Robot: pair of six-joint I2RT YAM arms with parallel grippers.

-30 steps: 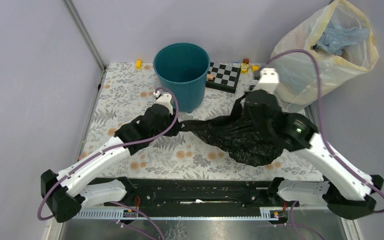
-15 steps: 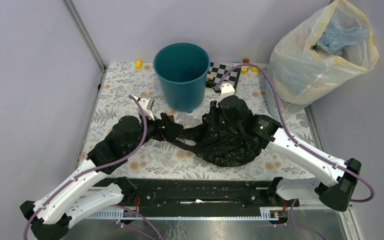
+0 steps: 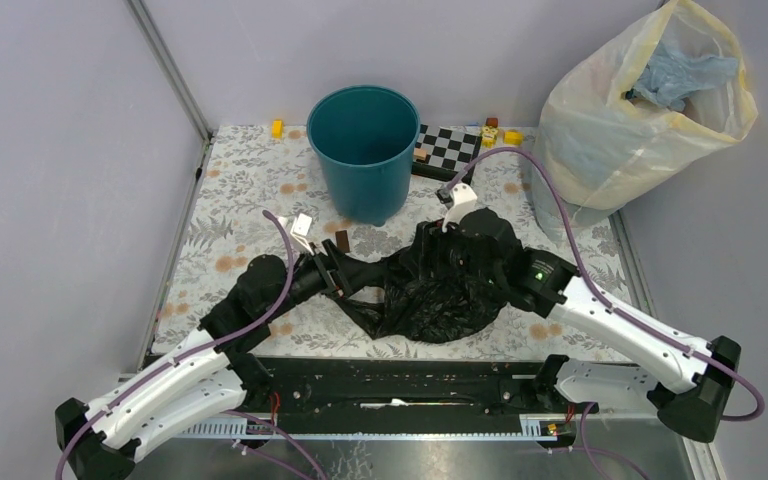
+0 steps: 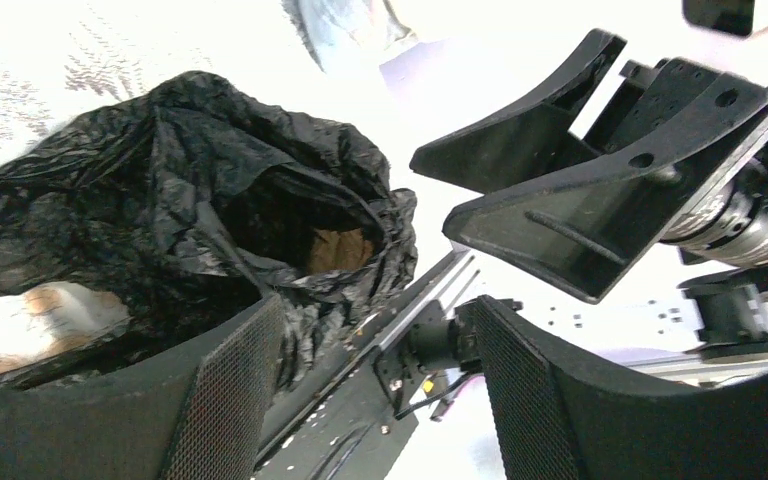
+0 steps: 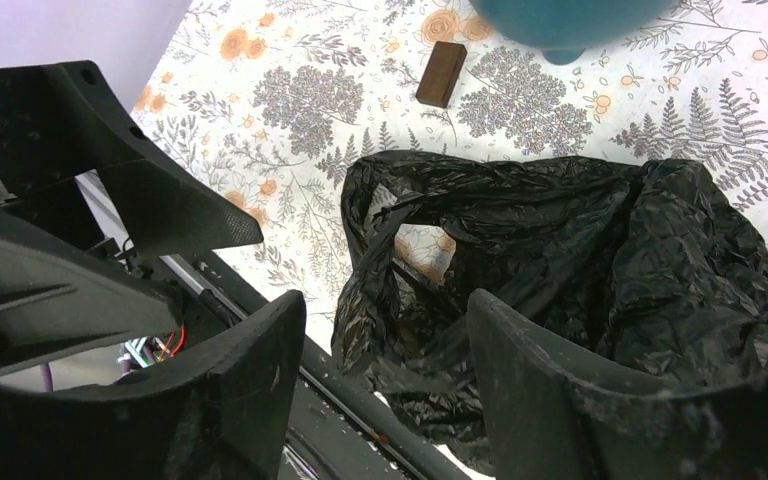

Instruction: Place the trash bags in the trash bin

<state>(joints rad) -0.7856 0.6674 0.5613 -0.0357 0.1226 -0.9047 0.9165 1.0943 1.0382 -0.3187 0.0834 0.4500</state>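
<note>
The black trash bag (image 3: 430, 295) lies crumpled on the flowered table, its mouth gaping (image 4: 300, 225) and one loop handle spread flat (image 5: 415, 245). The teal trash bin (image 3: 363, 150) stands upright behind it, empty as far as I can see. My left gripper (image 3: 337, 268) (image 4: 375, 310) is open at the bag's left end, nothing between its fingers. My right gripper (image 3: 427, 257) (image 5: 385, 300) hovers open over the back of the bag; a fold of film lies below the fingers, not pinched.
A small brown block (image 3: 343, 240) (image 5: 441, 72) lies by the bin's foot. Behind sit a chequered board (image 3: 448, 150) and small coloured blocks (image 3: 277, 127). A big translucent sack (image 3: 640, 110) stands back right. The black base rail (image 3: 400, 385) runs along the near edge.
Both grippers have opened and let go of the bag. The bag, stretched between them before, now lies crumpled in much the same place. The right gripper has come lower, the left has risen a little, and both have drawn nearer.
</note>
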